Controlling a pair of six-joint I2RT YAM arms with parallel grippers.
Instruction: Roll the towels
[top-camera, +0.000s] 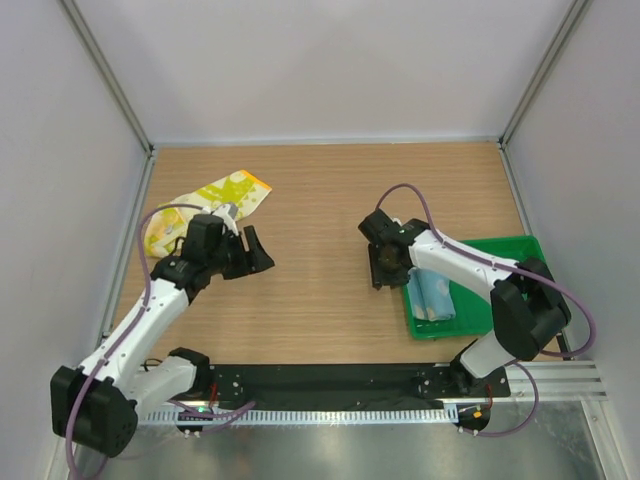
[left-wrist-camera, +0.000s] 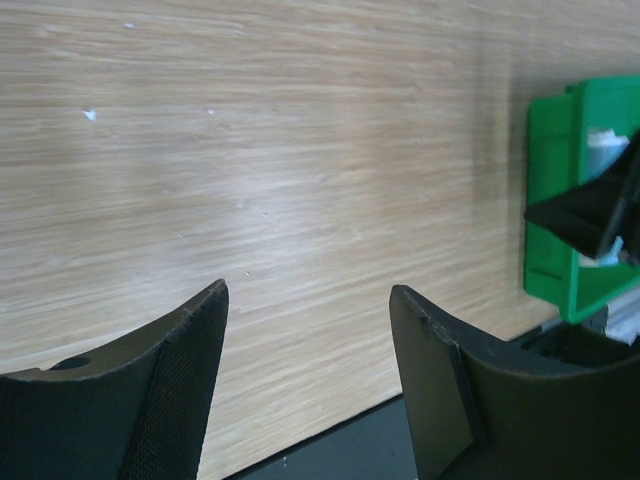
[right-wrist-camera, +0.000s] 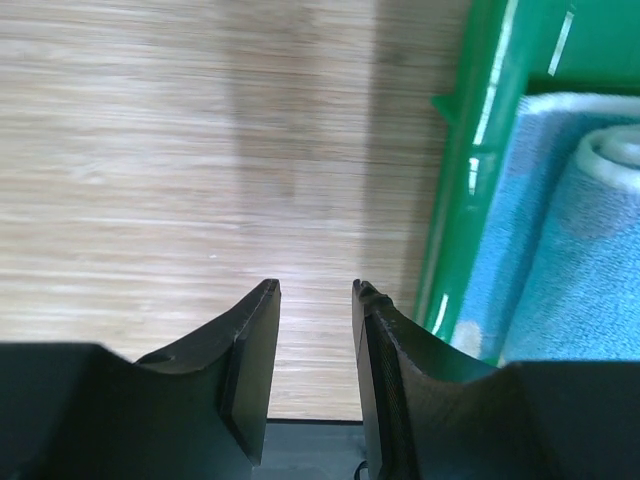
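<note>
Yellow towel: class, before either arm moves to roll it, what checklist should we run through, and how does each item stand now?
1. Blue towel rolled, in the green tray: ok.
2. Yellow towel spread flat for rolling: not ok, it lies rumpled at the table's far left.
3. Left gripper open and empty: ok.
4. Left gripper over the yellow towel: not ok, bare table beneath it.
5. Right gripper empty: ok, jaws apart beside the tray's rim.
</note>
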